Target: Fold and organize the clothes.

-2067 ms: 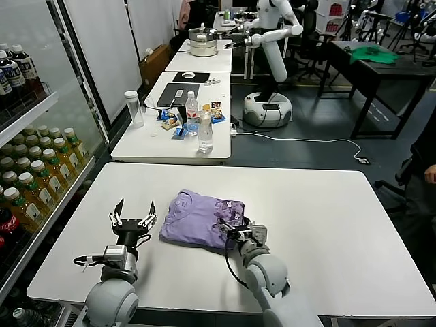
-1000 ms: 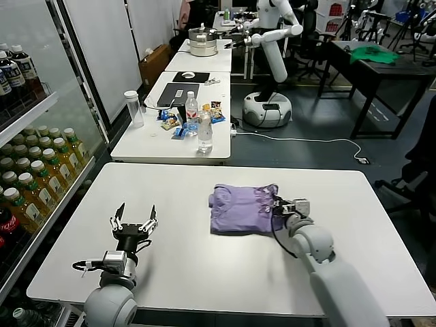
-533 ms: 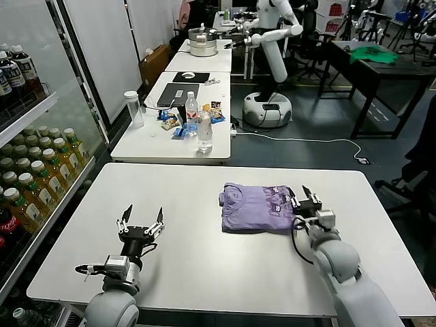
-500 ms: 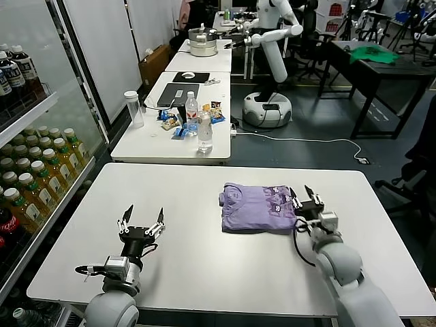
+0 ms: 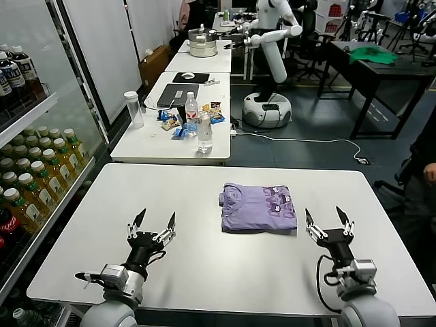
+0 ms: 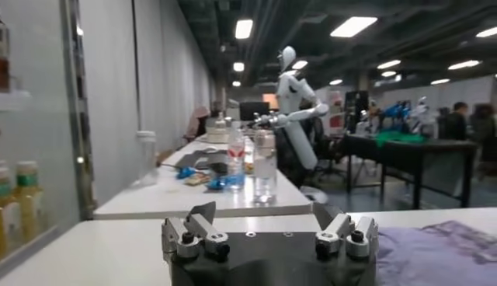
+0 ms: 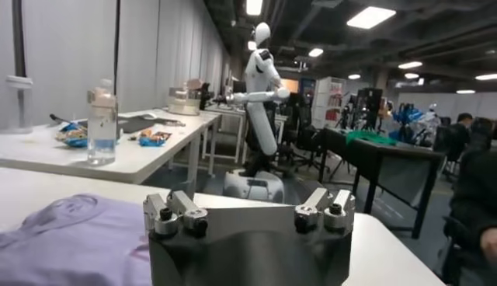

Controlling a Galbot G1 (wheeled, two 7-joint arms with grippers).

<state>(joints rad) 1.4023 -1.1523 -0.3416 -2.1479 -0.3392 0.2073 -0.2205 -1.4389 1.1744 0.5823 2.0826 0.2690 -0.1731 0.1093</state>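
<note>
A lavender T-shirt (image 5: pixel 259 206) lies folded into a neat rectangle on the white table (image 5: pixel 204 272), right of centre, with a small white-and-dark print on top. It also shows in the right wrist view (image 7: pixel 62 241) and at the edge of the left wrist view (image 6: pixel 443 249). My right gripper (image 5: pixel 329 223) is open and empty, near the table's front right, a little right of and nearer than the shirt. My left gripper (image 5: pixel 151 226) is open and empty near the front left, well apart from the shirt.
A second white table (image 5: pixel 170 136) behind holds bottles, snacks and a laptop. A drinks fridge (image 5: pixel 27 150) stands at the left. A white robot (image 5: pixel 272 48) stands farther back. A bright green garment (image 5: pixel 373 54) lies on a dark table at back right.
My right gripper dragged the folded shirt from centre-left to right of centre, let it go, then drew back toward the front right. My left gripper shifted slightly right.
</note>
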